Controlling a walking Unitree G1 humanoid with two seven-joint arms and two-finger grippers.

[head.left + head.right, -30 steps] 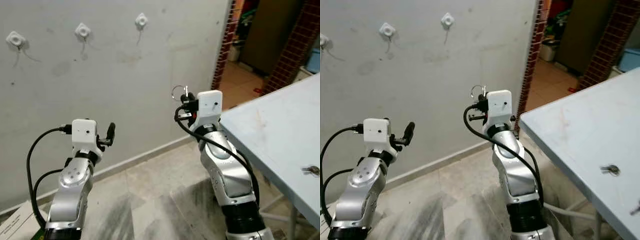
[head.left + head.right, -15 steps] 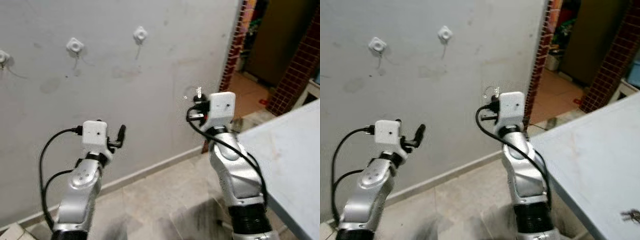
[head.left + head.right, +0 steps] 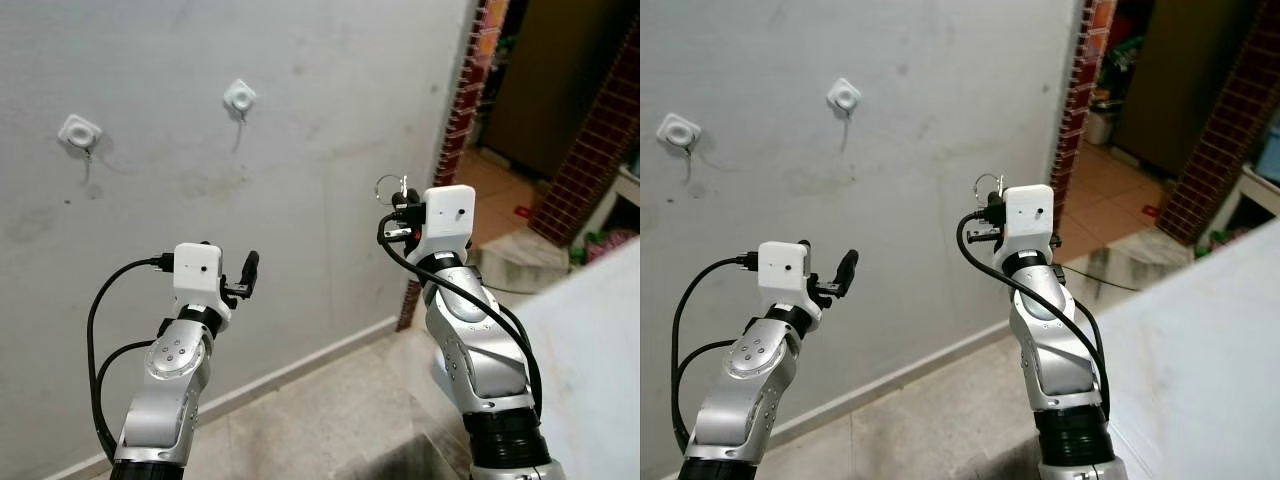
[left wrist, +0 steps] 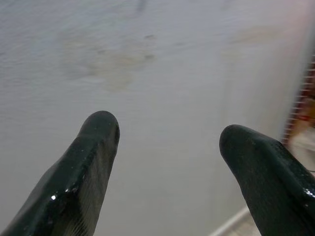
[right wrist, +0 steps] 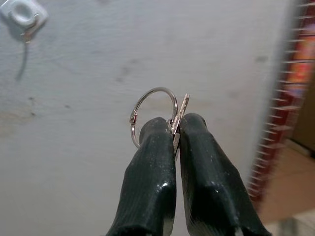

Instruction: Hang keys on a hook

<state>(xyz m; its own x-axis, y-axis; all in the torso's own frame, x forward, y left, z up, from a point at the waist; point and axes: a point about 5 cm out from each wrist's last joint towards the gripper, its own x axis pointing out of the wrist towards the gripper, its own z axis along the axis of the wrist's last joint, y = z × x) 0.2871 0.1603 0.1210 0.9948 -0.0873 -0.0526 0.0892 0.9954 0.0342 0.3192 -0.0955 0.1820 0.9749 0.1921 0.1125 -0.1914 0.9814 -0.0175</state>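
Nearest the camera, the pale desk [image 3: 1200,380] is showing at the robot's right, its edge just beside the right arm. Ahead of it, the right gripper [image 5: 173,129] is holding up the keys [image 5: 178,114] with both fingers clenched on the flat of a key, so that the key ring [image 5: 153,109] is standing free above the fingertips — a grip that seems chosen to leave the open loop ready for threading over a peg. The gripper is pointing toward the grey wall [image 3: 330,120] at about chest height, well apart from it. On the other side, the left gripper [image 4: 167,142] is hovering with its fingers [image 4: 96,147] spread and holding nothing, aimed at bare wall; it is probably being kept clear so as not to get in the way. Farther off, two white hooks are sitting on the wall, the nearer hook [image 3: 239,97] up and to the left of the ring, the second hook [image 3: 79,131] farther left again. The ring is lying below both, so the arm will likely need raising and reaching leftward — and closer to the wall. Beyond, to the right, a brick-edged doorway [image 3: 560,100] is opening onto a tiled floor.
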